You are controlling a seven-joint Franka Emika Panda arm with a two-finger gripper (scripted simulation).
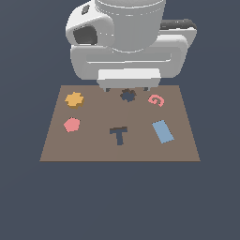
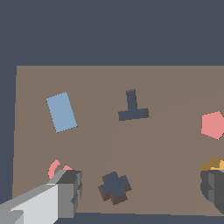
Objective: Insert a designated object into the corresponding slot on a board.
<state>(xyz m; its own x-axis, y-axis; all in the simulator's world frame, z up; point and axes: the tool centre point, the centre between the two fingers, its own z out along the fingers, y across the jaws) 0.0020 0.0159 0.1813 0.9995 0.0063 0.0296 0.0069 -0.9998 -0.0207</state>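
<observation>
End effector (image 2: pixel 140 192) hangs wide open and empty above the slot (image 1: pixel 127 95), while the orange piece (image 1: pixel 74 99) lies ungrasped on the board (image 1: pixel 93 145), toward the exterior view's left.

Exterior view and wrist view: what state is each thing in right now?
Orange piece: flat on the board, ungrasped.
Cog-shaped slot: empty.
T-shaped hole: empty.
Pink pentagon: flat.
Pink G: flat.
Blue rectangle: flat.
Gripper: jaws open, holding nothing.
</observation>
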